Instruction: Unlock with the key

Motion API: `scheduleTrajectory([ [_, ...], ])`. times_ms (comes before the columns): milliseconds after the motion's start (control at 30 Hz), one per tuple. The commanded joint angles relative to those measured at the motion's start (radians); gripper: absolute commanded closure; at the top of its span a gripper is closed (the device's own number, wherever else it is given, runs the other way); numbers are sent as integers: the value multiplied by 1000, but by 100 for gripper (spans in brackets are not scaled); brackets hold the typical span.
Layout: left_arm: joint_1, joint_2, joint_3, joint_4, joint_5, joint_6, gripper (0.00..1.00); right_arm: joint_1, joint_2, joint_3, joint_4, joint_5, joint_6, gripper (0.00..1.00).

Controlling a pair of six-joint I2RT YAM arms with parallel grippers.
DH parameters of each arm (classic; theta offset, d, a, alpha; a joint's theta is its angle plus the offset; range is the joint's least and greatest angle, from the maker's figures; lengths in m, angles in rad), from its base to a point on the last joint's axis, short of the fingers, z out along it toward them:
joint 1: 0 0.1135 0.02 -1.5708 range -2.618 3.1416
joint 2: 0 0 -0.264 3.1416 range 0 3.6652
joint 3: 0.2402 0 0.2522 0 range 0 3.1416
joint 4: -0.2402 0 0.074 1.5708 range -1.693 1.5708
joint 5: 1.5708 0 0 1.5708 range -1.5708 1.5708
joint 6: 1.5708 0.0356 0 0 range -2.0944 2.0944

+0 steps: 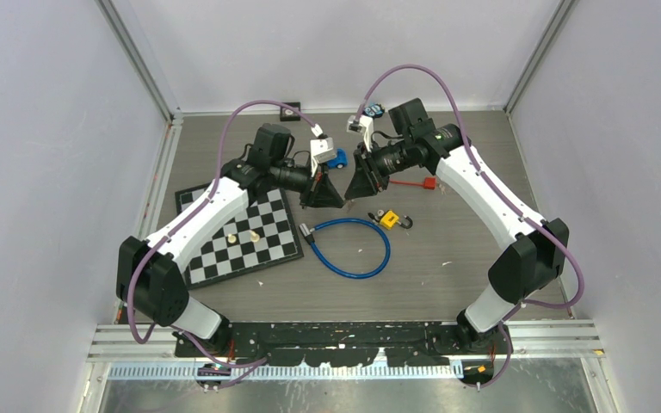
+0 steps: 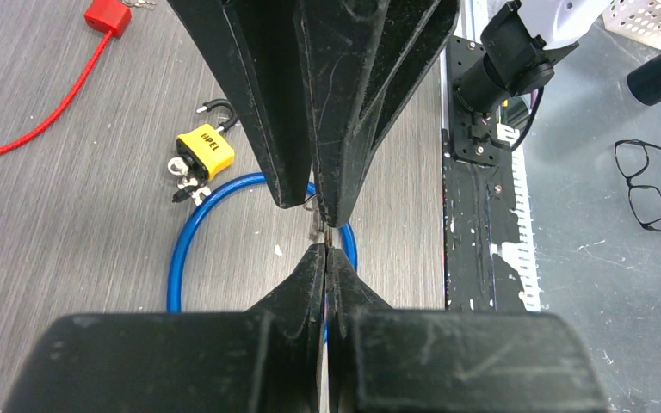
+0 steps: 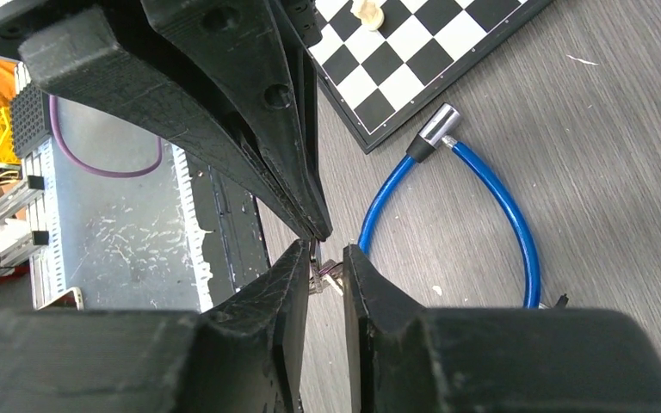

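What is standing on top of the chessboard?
Two pale chess pieces stand on the chessboard. The left arm hangs over its left side, so anything there cannot be seen.

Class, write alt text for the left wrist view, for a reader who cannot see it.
The left gripper, jaws shut, pinches a small metal piece, likely the key, tip to tip with the right gripper pointing down from the top edge. Below on the grey table lie a blue cable loop and a yellow padlock.
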Motion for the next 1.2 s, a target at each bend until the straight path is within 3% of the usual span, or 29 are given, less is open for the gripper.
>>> scheduleTrajectory([
  [0,-4,-37,18,0,28,7,100,6,-12,39,-3,-5,-8,75],
  [267,-4,-36,23,-1,24,8,100,6,-8,31,-12,-13,-13,79],
  [533,-4,-40,22,-2,24,6,100,6,-4,35,-15,-19,-11,98],
  [867,-4,-34,35,-14,27,5,100,6,-7,29,-2,-26,-3,100],
  [900,-2,-31,45,-22,29,5,97,5,-11,24,8,-26,5,100],
  [1033,7,-36,50,-9,26,-24,69,4,-33,-5,69,-30,55,100],
  [1167,10,-66,16,73,-15,-76,56,2,-52,-44,164,-54,145,100],
])
